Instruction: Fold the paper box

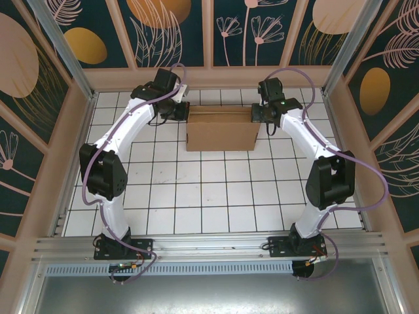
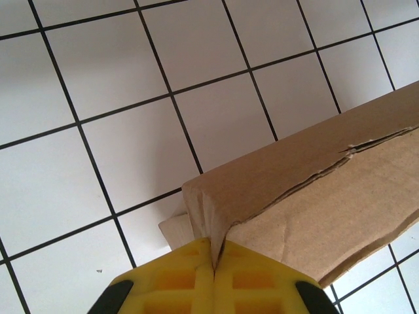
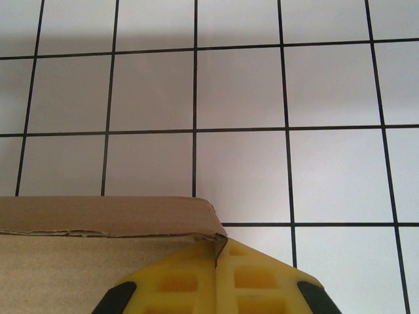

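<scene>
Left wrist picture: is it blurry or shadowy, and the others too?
Left wrist view: sharp and bright, a soft shadow on the white tiled table beside the plain brown cardboard box. Right wrist view: sharp, tiles greyer, no glare. Top external view: evenly lit, nothing blurred.

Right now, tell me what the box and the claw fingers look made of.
The paper box: brown corrugated cardboard, matte; a torn, layered edge shows its plies. The left claw fingers: yellow, probably moulded plastic, going by the smooth sheen and recessed pockets.

Brown paper box point(image 1: 221, 131), white gridded table point(image 1: 196, 196)
</scene>
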You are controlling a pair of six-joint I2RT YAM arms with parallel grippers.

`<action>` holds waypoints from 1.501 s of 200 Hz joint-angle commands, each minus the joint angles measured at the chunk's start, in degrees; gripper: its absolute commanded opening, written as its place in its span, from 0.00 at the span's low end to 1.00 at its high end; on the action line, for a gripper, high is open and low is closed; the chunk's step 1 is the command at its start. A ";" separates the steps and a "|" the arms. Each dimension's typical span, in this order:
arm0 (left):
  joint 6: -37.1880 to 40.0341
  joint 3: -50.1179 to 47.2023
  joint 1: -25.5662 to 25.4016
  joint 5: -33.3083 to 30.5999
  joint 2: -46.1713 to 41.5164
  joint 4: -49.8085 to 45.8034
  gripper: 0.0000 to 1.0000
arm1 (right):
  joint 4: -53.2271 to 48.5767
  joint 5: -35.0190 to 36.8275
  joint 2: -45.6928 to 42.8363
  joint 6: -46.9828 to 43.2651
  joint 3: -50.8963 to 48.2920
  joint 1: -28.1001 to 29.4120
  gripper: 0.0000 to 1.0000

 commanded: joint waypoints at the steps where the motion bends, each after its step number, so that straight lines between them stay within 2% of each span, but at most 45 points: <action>1: -0.31 0.57 -0.77 3.83 -0.01 1.39 0.00 | -4.90 -2.54 0.32 1.63 -2.05 1.00 0.00; 12: 0.13 -0.18 -0.77 3.56 0.21 1.36 0.00 | -5.34 -5.37 0.57 3.39 -1.20 0.22 0.00; 43: 0.23 -5.07 -0.77 3.76 -0.39 4.58 0.00 | -7.56 -5.43 1.50 5.02 1.09 -0.05 0.00; 110: 0.35 -9.04 -0.77 4.50 -0.83 7.39 0.00 | -9.47 -7.82 1.45 8.20 3.43 -0.15 0.00; 233: -0.40 -7.95 -0.77 2.74 -2.93 12.29 0.00 | -2.30 -3.88 -3.26 7.77 2.06 0.09 0.00; 300: -0.87 -10.89 -0.77 4.00 -5.51 17.89 0.00 | 6.42 -3.70 -7.73 5.25 -4.39 0.15 0.00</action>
